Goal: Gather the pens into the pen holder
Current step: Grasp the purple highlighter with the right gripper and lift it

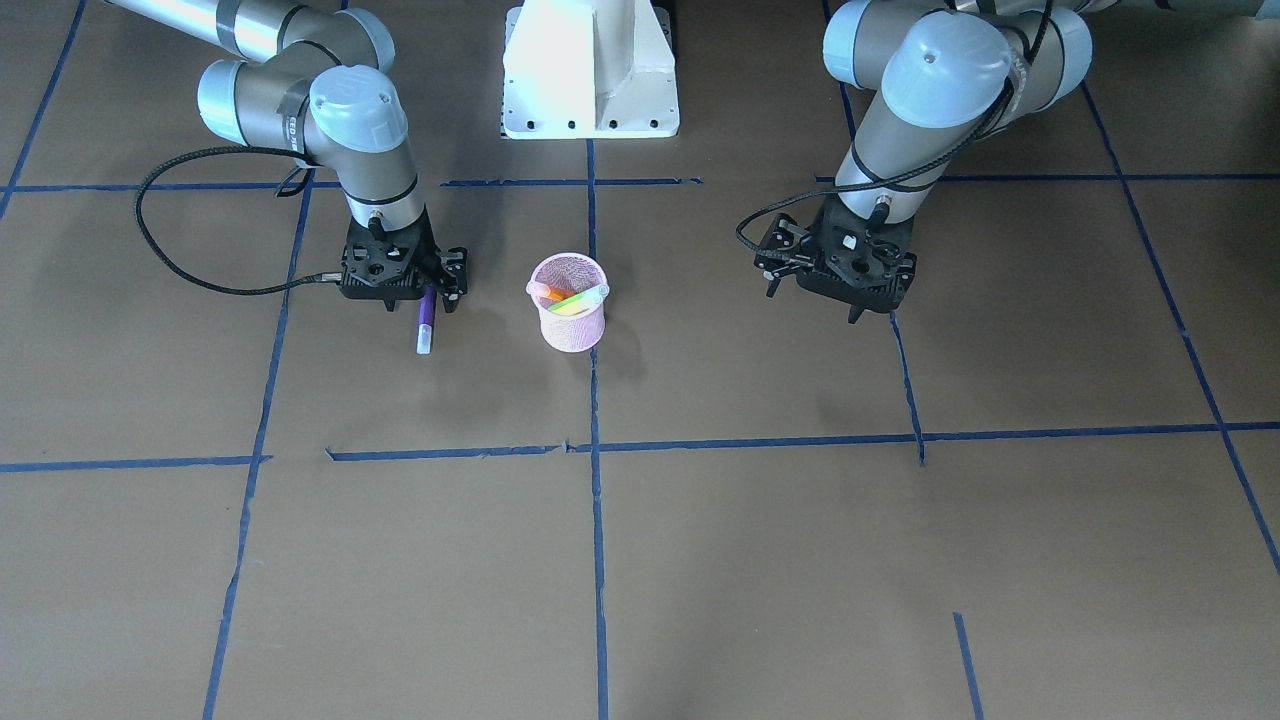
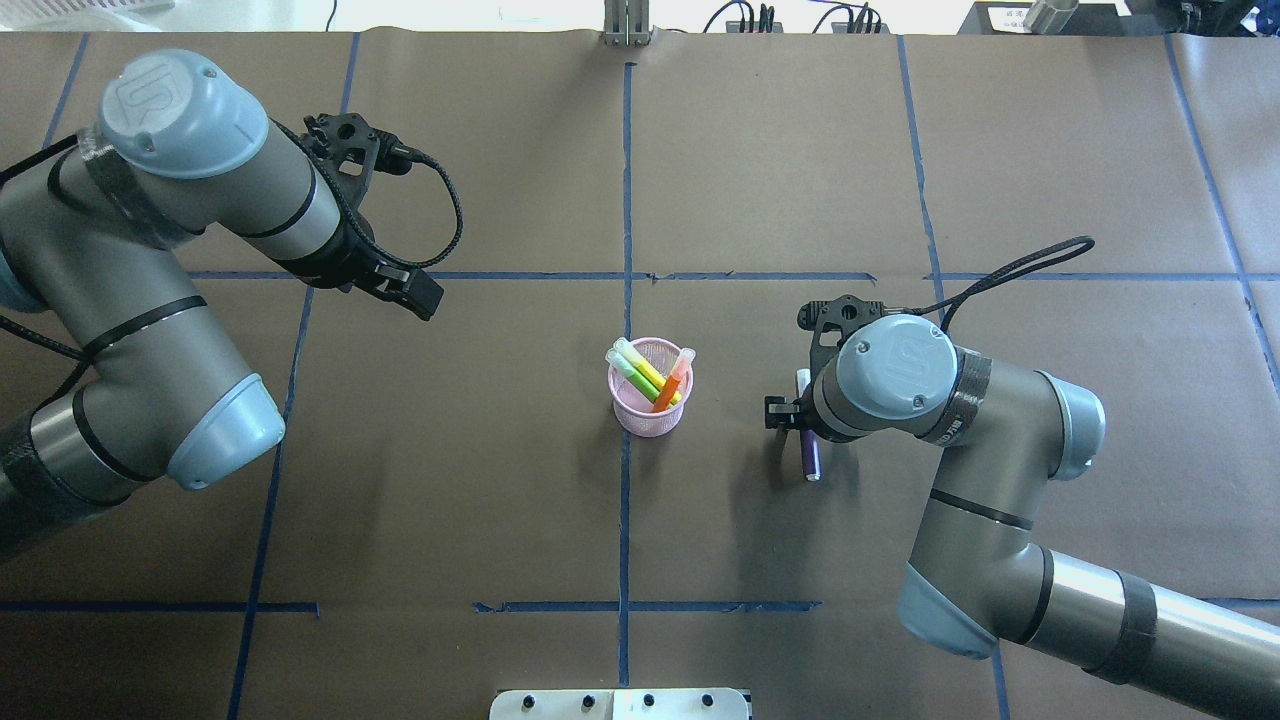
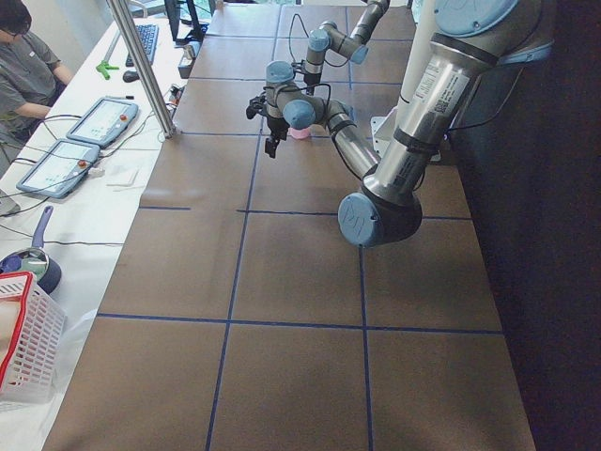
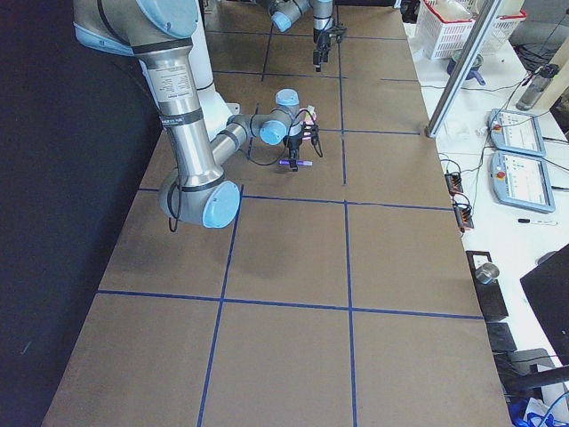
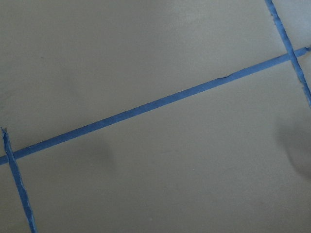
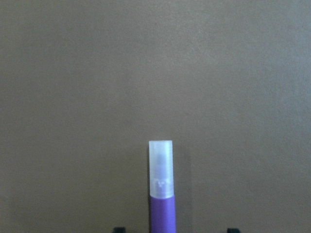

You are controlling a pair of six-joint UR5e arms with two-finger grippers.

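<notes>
step: grasp purple pen (image 1: 425,322) | right gripper (image 1: 418,297): wide, straddling barrel, not touching | tip: centre, close squarely mid-barrel, lift above pen holder (image 1: 572,328) rim

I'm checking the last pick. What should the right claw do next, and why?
Probably shut the right claw on the purple pen: in the wrist view its tips stand apart on either side of the pen, centred between them and not gripped. The orange pen and green pen already sit in the holder.
</notes>
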